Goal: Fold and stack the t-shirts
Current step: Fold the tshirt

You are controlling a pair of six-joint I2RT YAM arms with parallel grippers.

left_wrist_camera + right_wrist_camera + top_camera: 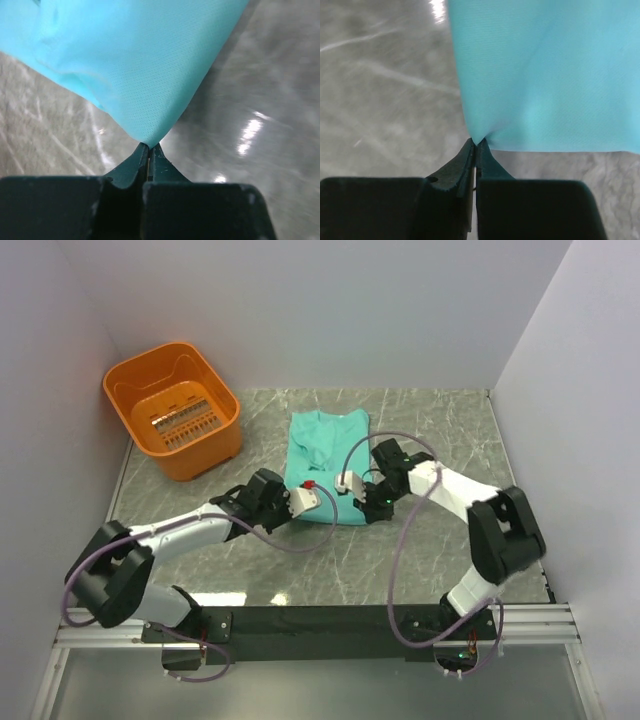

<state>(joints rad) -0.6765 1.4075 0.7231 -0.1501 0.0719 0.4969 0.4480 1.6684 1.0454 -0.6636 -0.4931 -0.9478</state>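
The left gripper (149, 146) has its 2 dark jaws clamped on a near corner of the plain teal-green t-shirt (322, 445) of soft, fine-meshed cloth. The right gripper (476, 142) pinches the other near corner. The shirt lies as a narrow rectangle mid-table on the glossy grey marbled tabletop (450, 430). Far left stands a rounded orange plastic basket (130, 380).
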